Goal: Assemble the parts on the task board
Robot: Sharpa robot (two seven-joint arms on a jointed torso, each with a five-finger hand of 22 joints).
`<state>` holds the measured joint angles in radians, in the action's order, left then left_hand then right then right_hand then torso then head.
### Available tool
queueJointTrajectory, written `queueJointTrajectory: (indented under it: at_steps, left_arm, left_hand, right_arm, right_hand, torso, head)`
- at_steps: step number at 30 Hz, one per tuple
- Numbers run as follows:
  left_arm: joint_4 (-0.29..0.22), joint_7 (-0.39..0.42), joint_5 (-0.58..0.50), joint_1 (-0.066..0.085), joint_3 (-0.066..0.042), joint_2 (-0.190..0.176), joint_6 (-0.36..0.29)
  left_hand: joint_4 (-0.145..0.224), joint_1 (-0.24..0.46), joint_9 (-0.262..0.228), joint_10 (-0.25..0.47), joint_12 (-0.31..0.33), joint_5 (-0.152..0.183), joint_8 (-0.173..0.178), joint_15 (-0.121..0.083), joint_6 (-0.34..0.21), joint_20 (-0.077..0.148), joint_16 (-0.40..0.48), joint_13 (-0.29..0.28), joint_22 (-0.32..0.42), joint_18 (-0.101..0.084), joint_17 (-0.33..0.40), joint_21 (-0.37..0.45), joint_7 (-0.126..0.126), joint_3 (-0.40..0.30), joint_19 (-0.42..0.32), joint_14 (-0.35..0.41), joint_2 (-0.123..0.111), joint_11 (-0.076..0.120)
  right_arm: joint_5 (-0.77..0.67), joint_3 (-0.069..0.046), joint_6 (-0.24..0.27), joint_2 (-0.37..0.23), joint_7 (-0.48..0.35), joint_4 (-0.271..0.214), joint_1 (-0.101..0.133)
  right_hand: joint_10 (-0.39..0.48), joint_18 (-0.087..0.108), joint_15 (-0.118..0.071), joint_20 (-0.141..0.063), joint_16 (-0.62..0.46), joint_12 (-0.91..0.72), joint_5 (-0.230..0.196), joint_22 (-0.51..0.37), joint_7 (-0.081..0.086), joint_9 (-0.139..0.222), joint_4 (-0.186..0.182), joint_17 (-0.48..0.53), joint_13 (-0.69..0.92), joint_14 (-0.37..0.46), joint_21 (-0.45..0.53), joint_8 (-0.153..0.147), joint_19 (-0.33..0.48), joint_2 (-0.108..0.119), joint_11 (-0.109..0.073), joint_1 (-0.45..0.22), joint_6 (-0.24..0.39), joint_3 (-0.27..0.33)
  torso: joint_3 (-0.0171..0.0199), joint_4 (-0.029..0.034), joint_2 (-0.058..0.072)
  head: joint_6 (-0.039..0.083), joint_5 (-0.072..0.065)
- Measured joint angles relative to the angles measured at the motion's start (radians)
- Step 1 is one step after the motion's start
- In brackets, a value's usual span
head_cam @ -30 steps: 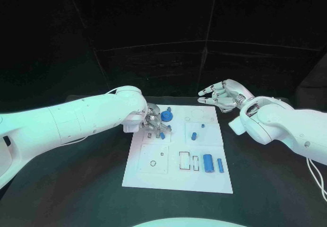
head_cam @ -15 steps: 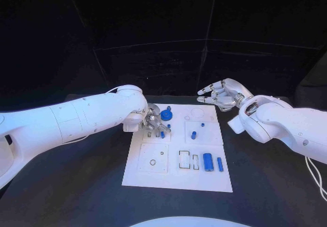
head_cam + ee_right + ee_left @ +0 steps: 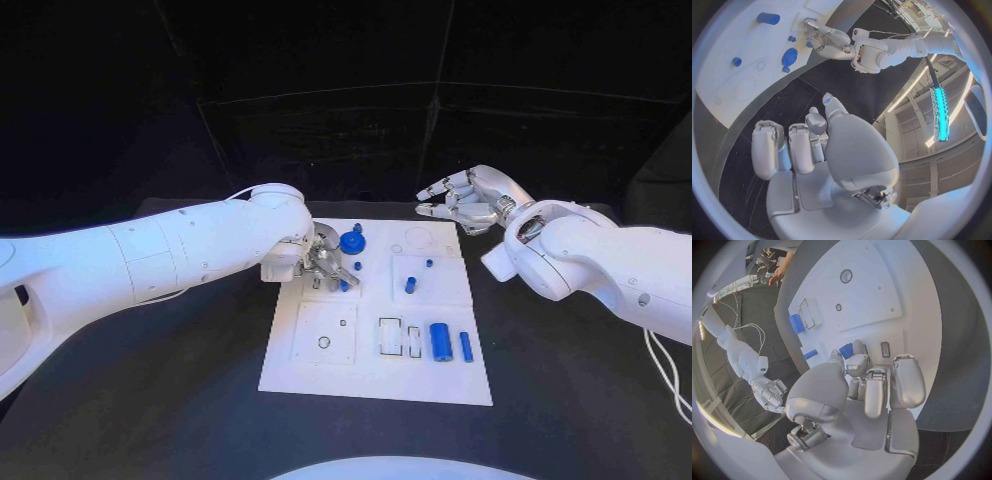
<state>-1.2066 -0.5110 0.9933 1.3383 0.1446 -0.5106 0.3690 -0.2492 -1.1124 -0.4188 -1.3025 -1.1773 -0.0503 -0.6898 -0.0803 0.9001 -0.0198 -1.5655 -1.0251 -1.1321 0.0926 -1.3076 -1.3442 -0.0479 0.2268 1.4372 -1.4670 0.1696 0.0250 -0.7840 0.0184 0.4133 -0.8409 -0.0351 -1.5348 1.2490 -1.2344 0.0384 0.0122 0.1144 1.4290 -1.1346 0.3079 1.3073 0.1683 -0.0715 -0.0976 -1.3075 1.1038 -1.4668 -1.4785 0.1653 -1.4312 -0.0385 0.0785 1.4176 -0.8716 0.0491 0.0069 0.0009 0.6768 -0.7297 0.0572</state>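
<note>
The left hand (image 3: 320,262) hovers over the white board's (image 3: 368,375) far left corner, fingers curled round a small blue peg (image 3: 846,350) pinched at its tips; the peg's long axis cannot be told. A blue disc (image 3: 352,243) lies just beyond this hand, and two more pegs (image 3: 410,286) lie beside it toward the board's middle. The right hand (image 3: 464,200) hovers off the far right corner, fingers apart and empty, well apart from the work. The left is plainly nearer. Open board lies toward the robot.

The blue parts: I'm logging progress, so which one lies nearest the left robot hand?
The small blue part beside the left robot hand, right at its fingertips near the board's far-left corner. The two blue cylinders lie apart at the board's near right.
</note>
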Motion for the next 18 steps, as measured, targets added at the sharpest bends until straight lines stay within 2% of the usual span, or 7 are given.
queueJointTrajectory:
  at_steps: [10,18]
  left_arm:
    - [-0.006,0.0,-0.003,0.0,0.001,0.0,-0.01]
    - [-0.009,0.0,-0.006,0.0,0.001,-0.004,-0.024]
  left_hand:
    - [0.021,-0.024,-0.008,0.0,-0.004,0.0,-0.011,0.0,-0.007,0.0,0.0,-0.003,-0.005,0.0,0.0,-0.004,0.0,-0.021,0.0,0.0,0.024,0.0]
    - [0.02,-0.026,-0.008,0.0,-0.004,0.0,-0.011,0.0,-0.007,0.0,0.0,-0.003,-0.005,0.0,0.0,-0.004,0.0,-0.021,0.0,0.0,0.021,0.0]
  right_arm:
    - [0.0,0.0,-0.006,0.007,0.003,0.007,0.0]
    - [0.0,0.0,-0.012,0.014,0.004,0.012,0.0]
  right_hand:
    - [0.0,0.0,0.0,0.0,0.0,0.0,0.004,0.0,0.0,0.0,0.0,0.0,0.0,0.0,0.0,0.0,0.0,0.0,0.0,0.0,0.0,0.0]
    - [0.0,0.0,0.0,0.0,0.0,0.0,0.004,0.0,0.0,0.0,-0.003,0.0,0.0,0.0,0.0,0.0,0.0,0.0,0.0,0.0,0.0,0.003]
  torso:
    - [0.0004,0.0,0.0]
    - [0.0004,-0.0001,0.0]
  head:
    - [-0.003,0.001]
    - [-0.005,0.0]
